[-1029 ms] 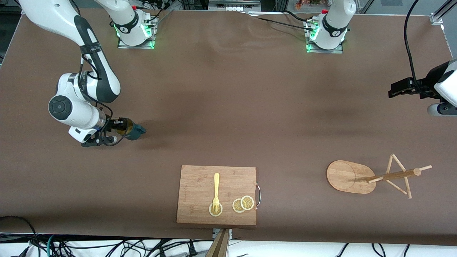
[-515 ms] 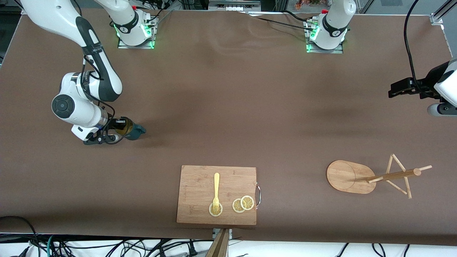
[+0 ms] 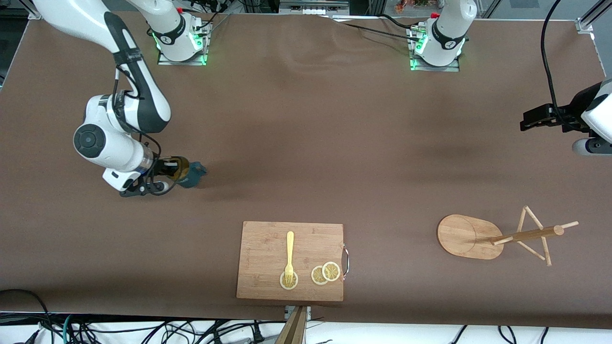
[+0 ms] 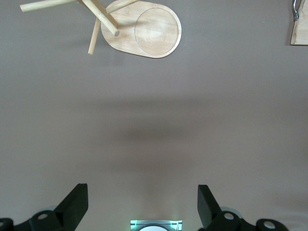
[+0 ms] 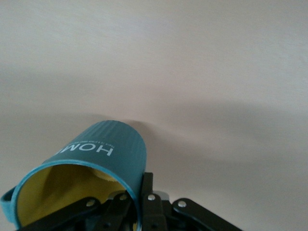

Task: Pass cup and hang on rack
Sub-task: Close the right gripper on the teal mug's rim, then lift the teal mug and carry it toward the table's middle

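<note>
Right tool (image 3: 173,173) grips cup (image 3: 190,174) rim; left tool (image 4: 142,204) open, waiting.

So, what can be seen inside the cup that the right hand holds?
Inside the cup, held by the right hand, only the mustard-yellow wall shows, with no contents visible. The lower part of the inside is cut off by the hand's linkage and the picture's edge.
</note>
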Controlling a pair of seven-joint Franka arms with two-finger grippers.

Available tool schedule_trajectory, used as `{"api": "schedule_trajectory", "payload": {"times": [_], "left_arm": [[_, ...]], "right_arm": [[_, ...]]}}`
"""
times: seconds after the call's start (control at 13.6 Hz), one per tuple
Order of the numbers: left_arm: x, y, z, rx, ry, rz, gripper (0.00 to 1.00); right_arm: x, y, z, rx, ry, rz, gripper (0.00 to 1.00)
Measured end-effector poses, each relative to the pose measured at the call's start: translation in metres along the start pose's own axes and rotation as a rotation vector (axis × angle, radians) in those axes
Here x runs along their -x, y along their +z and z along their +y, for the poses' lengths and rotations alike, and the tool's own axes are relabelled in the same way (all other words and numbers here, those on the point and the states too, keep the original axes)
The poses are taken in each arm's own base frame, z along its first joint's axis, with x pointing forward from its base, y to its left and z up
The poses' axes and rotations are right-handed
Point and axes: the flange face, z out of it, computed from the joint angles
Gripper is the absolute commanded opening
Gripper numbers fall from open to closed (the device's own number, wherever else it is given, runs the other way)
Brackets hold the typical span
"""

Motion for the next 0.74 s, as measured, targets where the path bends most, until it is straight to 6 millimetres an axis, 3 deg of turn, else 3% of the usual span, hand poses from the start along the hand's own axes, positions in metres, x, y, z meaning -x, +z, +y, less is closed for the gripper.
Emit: {"api": "schedule_trajectory", "payload": {"times": [0.22, 0.37, 0.51, 0.74], "left_arm": [[0.0, 0.0, 0.0, 0.0, 0.0, 0.0, 1.0], [0.0, 0.0, 0.0, 0.0, 0.0, 0.0, 1.0], [0.0, 0.0, 0.0, 0.0, 0.0, 0.0, 1.0], [0.0, 0.0, 0.0, 0.0, 0.0, 0.0, 1.0]], "right_arm": [[-0.009, -0.031, -0.086, -0.018, 0.039, 0.03, 0.0], [-0.004, -0.036, -0.156, -0.022, 0.078, 0.042, 0.0], [0.006, -0.026, -0.235, -0.026, 0.139, 0.041, 0.0], [0.025, 0.008, -0.354, -0.029, 0.21, 0.023, 0.0]]}}
